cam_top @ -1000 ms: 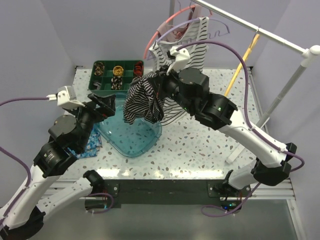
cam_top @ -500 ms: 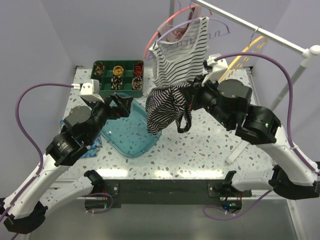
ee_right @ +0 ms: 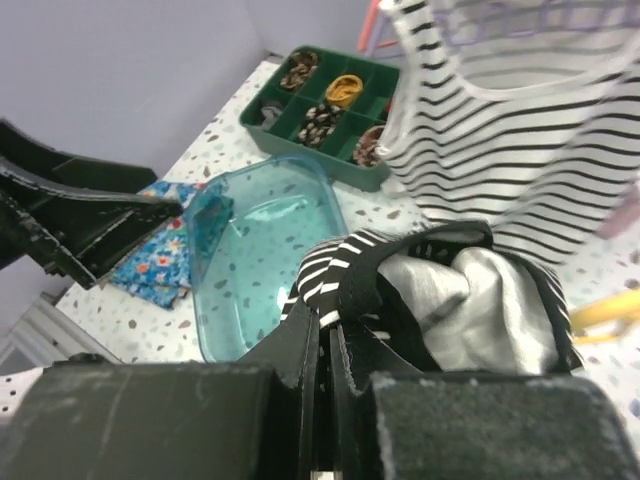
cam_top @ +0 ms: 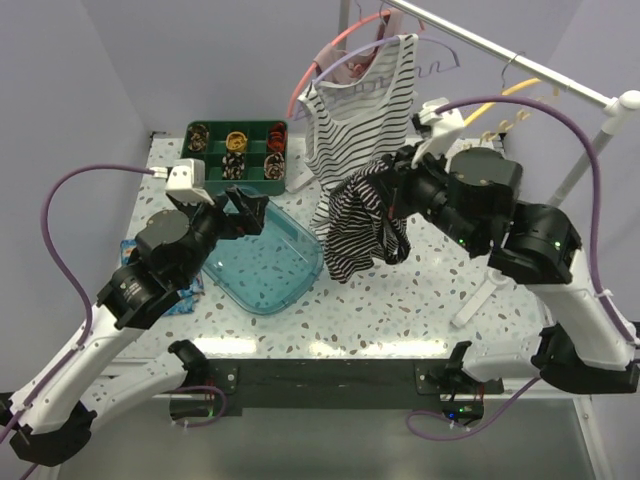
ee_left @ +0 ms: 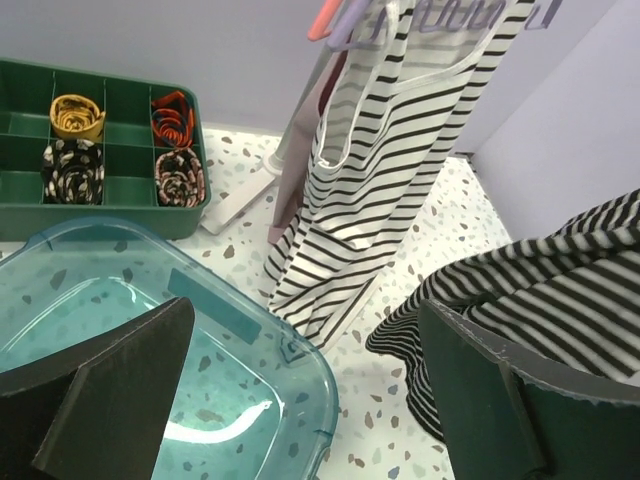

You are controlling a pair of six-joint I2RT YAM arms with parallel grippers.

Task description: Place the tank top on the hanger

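Tank top (cam_top: 362, 222), black with thin white stripes: you will find it bunched and hanging in the air from the right gripper (ee_right: 325, 345), above the table (cam_top: 420, 295), just right of the clear bin and in front of the lower hem of the white top. It is not on the hanger. Part of its pale inner side shows in the right wrist view.

Table: speckled white, carrying the bin, the tray and a folded cloth.

Garment rail (cam_top: 480, 42): it runs across the far right on a white post.

White tank top with black stripes (cam_top: 360, 105): it hangs from the rail end on a lilac hanger, with a pink hanger beside it.

Right gripper: jaws clenched on a fold of the dark tank top, with the fabric hanging from the fingertips.

Left gripper (ee_left: 305, 305): jaws spread wide and holding nothing, above the far edge of the bin and well apart from the tank top.

Bin (cam_top: 225, 275): clear teal plastic, with nothing in it, at the left-centre of the table.

Compartment tray (cam_top: 210, 172): green, at the far left, holding rolled items in several cells.

Hanger (cam_top: 522, 88): yellow, hanging at the rail behind the right wrist, largely hidden by the arm and its cable. Whether the hook sits fully over the rail, you cannot tell.

Floral cloth (ee_right: 150, 265): blue, flat on the table left of the bin.
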